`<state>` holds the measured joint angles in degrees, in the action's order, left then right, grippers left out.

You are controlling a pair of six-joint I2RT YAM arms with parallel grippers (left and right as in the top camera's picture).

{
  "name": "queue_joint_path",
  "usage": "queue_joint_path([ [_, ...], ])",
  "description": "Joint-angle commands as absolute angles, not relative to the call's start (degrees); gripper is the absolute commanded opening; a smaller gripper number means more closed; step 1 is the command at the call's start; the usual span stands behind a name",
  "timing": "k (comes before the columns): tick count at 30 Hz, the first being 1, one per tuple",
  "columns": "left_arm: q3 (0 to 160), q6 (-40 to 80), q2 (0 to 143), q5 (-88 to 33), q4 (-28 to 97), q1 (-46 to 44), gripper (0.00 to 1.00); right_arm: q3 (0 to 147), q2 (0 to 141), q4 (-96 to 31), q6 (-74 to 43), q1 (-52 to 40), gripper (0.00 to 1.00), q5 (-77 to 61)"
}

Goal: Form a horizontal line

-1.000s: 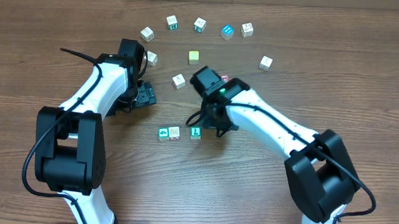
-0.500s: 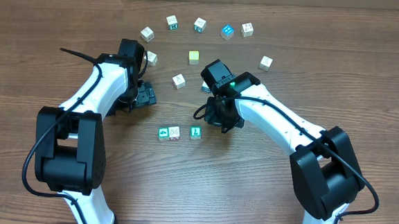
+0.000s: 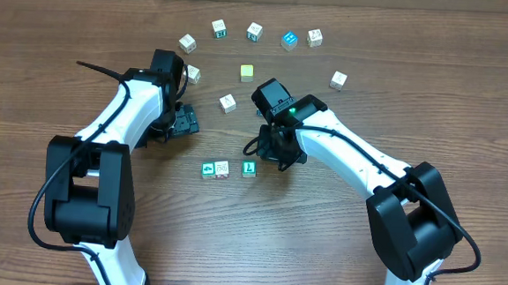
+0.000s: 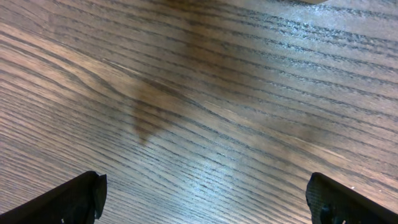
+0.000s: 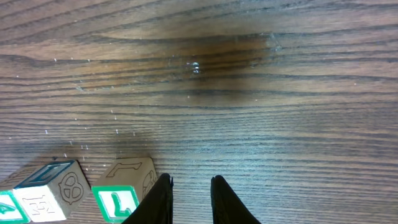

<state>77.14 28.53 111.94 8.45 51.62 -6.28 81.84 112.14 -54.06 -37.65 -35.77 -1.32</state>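
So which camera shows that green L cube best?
The overhead view: the green L cube shows whole, just right of two other cubes. The right wrist view shows it closer but cut off at the frame's bottom. The left wrist view shows only table.

White arm links [image 3: 121, 117], black joints [image 3: 88, 190], black cables [image 3: 99, 69]

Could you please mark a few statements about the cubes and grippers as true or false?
1. The left gripper is wide open and empty. True.
2. The right gripper holds a cube. False: nothing lies between its nearly closed fingers.
3. The green cube, white cube and "L" cube stand side by side. True.
4. The blue cube stands beside them. False: it lies far behind them.
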Motion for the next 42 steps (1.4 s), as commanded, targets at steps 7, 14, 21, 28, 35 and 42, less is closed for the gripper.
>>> queue_joint_path([
  [7,76.9,28.7,112.5,9.1,51.5,-6.4,1.0,81.4,110.5,-53.7,-37.4,-36.0,0.19,-1.6],
  [14,76.9,28.7,112.5,9.1,51.5,-6.4,1.0,81.4,110.5,-53.7,-37.2,-36.0,0.19,-1.4],
  [21,76.9,28.7,112.5,9.1,51.6,-6.4,1.0,81.4,110.5,-53.6,-37.0,-36.0,0.19,-1.0],
  [28,76.9,28.7,112.5,9.1,51.6,-6.4,1.0,81.4,110.5,-53.9,-37.0,-36.0,0.19,-1.0],
  [35,76.9,28.7,112.5,9.2,51.5,-6.4,1.0,81.4,110.5,-54.3,-37.0,-36.0,0.19,-1.0],
  [42,76.9,28.7,112.5,9.1,51.5,-6.4,1.0,81.4,110.6,-54.3,-37.0,-37.6,0.14,-1.0],
])
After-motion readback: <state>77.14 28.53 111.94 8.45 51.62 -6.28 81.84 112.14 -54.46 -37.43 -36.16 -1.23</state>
